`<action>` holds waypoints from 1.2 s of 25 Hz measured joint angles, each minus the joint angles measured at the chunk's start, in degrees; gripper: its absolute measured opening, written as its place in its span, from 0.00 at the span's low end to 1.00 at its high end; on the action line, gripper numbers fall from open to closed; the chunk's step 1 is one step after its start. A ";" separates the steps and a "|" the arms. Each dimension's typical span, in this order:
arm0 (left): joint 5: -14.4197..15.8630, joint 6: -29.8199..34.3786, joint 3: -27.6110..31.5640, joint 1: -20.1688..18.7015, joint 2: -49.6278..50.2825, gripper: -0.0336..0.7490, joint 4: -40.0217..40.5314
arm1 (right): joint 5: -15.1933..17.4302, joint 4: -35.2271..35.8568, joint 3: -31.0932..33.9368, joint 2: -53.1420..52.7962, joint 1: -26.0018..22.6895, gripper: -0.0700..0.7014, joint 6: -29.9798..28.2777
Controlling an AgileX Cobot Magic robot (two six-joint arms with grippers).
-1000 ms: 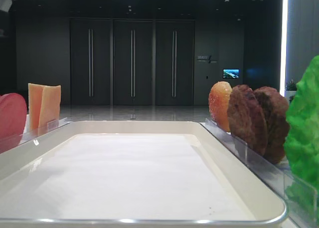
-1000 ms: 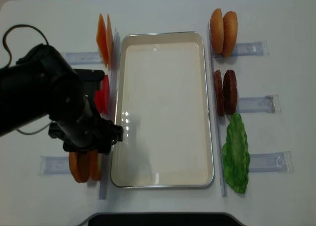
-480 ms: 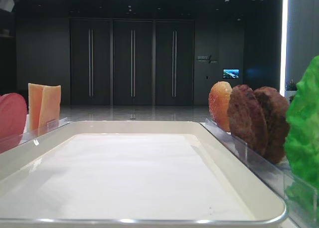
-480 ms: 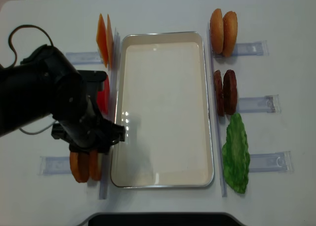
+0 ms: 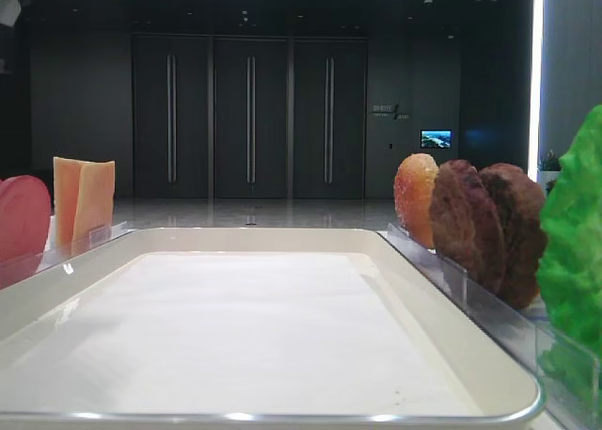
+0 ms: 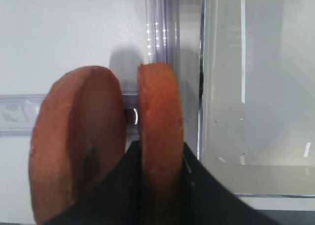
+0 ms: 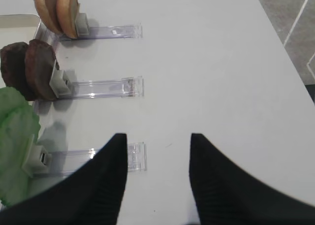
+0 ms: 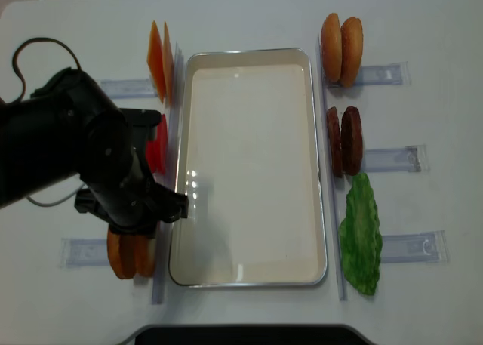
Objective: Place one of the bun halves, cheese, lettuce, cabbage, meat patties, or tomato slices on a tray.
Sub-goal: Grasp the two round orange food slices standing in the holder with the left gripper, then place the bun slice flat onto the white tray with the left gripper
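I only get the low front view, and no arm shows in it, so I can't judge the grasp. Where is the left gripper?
Observer: The left gripper is shut on a bun half, the one nearer the tray.
Operator: Is it lifted yet?
Observer: I cannot tell. It stands upright beside the other half.
Operator: And the other arm?
Observer: The right gripper is open over bare table, beside the lettuce.

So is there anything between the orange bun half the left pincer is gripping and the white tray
Yes. The round orange bun half in the left pincer stands by the cream-white rectangular tray's rim; only a clear plastic rail lies between.
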 joint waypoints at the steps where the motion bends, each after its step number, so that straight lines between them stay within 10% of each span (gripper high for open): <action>1: 0.00 0.13 0.00 0.00 0.00 0.20 -0.24 | 0.00 0.00 0.00 0.00 0.00 0.47 0.00; 18: 12.68 6.55 -14.50 -0.06 0.30 0.20 -4.87 | 0.00 0.00 0.00 0.00 0.00 0.47 0.00; 26: 13.26 8.77 -14.74 -0.06 0.30 0.20 -4.88 | 0.00 0.00 0.00 0.00 0.00 0.47 0.00; 30: 8.23 12.07 -14.10 0.39 -2.14 0.20 -7.60 | 0.00 0.00 0.00 0.00 0.00 0.47 0.00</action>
